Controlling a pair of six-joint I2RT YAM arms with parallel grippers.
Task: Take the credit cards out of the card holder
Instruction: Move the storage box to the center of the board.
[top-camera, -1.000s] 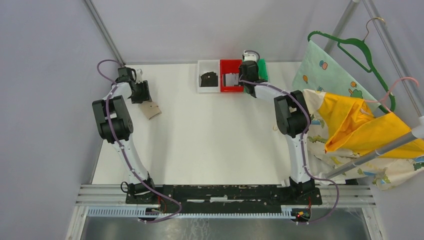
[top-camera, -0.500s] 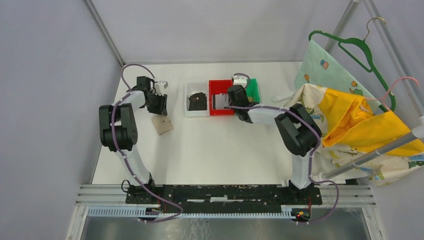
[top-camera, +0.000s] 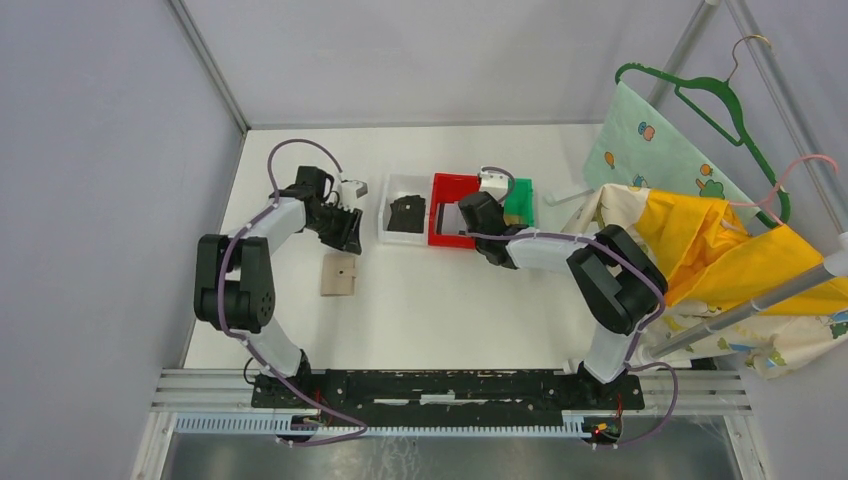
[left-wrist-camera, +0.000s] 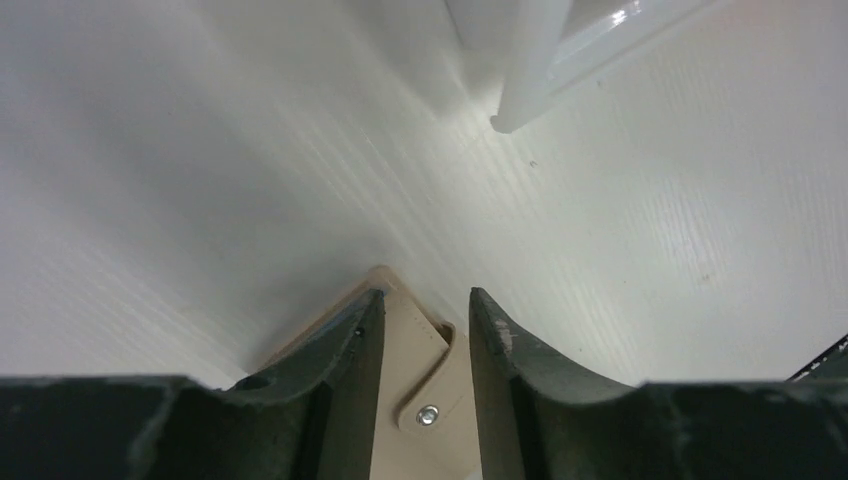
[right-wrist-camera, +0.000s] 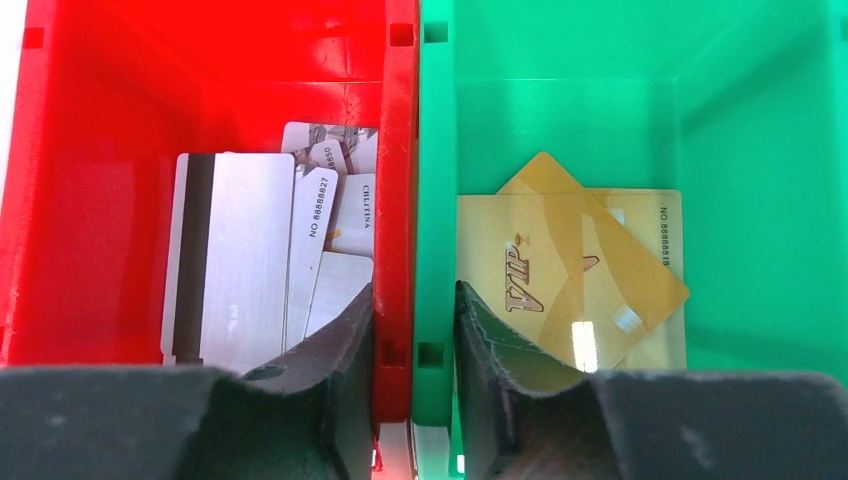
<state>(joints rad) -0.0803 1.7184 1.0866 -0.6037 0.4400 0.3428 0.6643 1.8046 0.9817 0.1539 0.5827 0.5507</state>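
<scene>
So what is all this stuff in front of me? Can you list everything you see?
table: one, white.
white bin, red bin, green bin: one each, side by side at mid-table.
card holder: one, tan, flat on the table, left of the bins.
silver cards: several, silver-grey, in the red bin.
gold cards: a few, gold, in the green bin.
black cards: several, black, in the white bin.
hangers: two, green and pink, far right.
cloths: several, yellow and pale patterned, heaped at the right edge.
left gripper: one, black, open, just past the card holder's far edge.
right gripper: one, black, partly open over the adjoining walls of the red and green bins.
</scene>
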